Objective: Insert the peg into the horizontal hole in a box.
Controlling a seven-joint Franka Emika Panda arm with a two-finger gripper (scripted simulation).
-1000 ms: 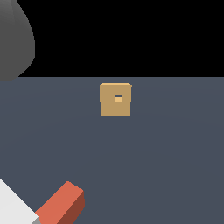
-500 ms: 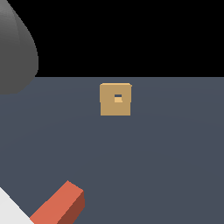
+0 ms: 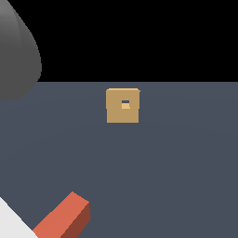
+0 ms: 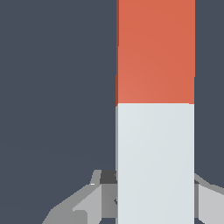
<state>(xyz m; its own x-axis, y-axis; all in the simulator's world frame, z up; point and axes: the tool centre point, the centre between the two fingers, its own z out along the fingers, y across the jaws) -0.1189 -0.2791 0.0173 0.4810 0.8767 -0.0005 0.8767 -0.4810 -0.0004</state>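
Claw (image 4: pixel 153 199) straddles peg's (image 4: pixel 155 109) whitish end, fingers either side.

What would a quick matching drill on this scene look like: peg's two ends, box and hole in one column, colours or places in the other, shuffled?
Column 1:
1. peg, far part
2. peg, part nearest the end effector
3. box
4. horizontal hole

Column 2:
A. tan, sitting apart from the peg on the grey floor
B. whitish-grey
C. red-orange
D. middle of the box's face, lighter orange inside

Pairs: 1-C, 2-B, 3-A, 4-D
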